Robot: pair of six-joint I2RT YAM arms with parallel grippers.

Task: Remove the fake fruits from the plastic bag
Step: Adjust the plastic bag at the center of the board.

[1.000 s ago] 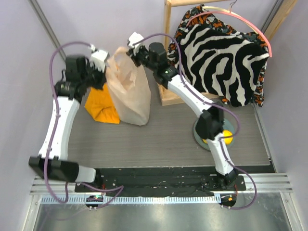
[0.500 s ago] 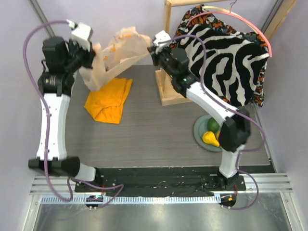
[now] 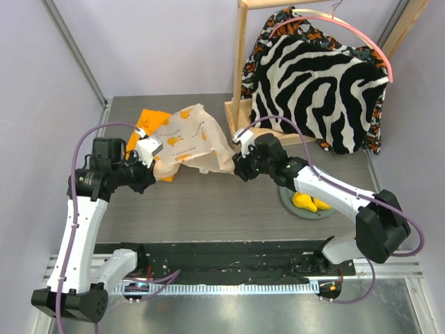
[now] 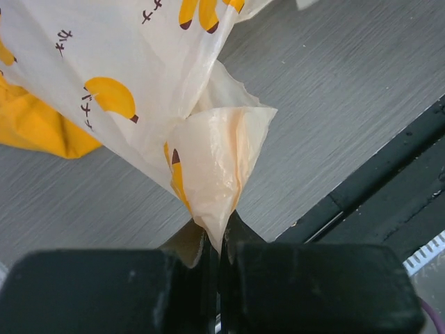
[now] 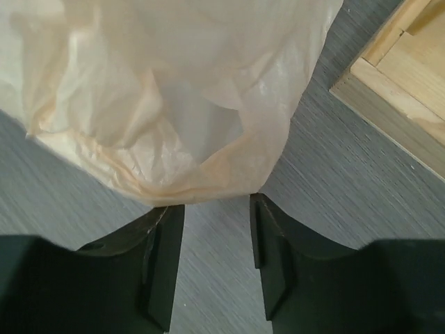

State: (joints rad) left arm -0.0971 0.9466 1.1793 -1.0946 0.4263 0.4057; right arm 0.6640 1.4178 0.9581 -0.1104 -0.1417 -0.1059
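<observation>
Bag [image 3: 193, 136] corner pinched in left jaws — right jaws parted (beside bag).

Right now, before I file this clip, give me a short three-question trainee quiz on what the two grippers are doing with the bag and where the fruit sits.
1. True or false: the left gripper is shut on a pinched fold of the crinkly translucent beige plastic bag.
2. Pick one: the right gripper is A) shut on the bag, B) open, with the bag's edge at its fingertips, C) holding a fruit.
3. Fill in the blank: the yellow plastic fruits lie on a round grey ___ at the right of the table.

Key: 1 true; 2 B; 3 plate.
</observation>
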